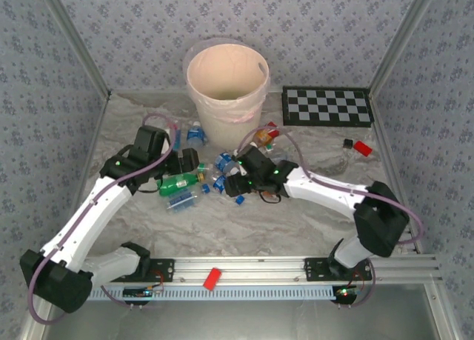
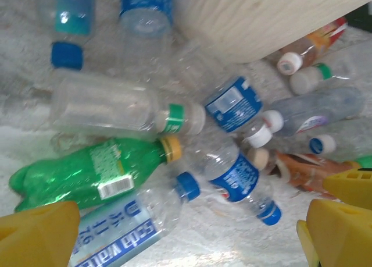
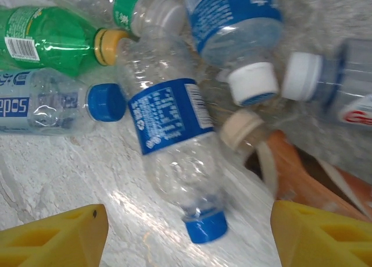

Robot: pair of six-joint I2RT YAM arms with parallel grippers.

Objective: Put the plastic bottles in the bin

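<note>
The bin (image 1: 227, 81), a large cream bucket, stands at the back centre. Several plastic bottles lie heaped on the table in front of it, among them a green one (image 1: 178, 183) (image 2: 87, 171) and clear ones with blue labels. My left gripper (image 1: 181, 162) (image 2: 186, 238) hangs open over the heap's left side, with a blue-capped clear bottle (image 2: 125, 220) below its yellow fingers (image 2: 35, 232). My right gripper (image 1: 235, 178) (image 3: 189, 238) is open, its fingers (image 3: 52, 235) standing either side of the capped end of a clear blue-labelled bottle (image 3: 174, 139) without touching it.
A checkerboard (image 1: 326, 107) lies at the back right, with a red block (image 1: 361, 148) and a small black piece (image 1: 347, 143) near it. A red piece (image 1: 212, 278) sits on the front rail. Patterned walls close in both sides.
</note>
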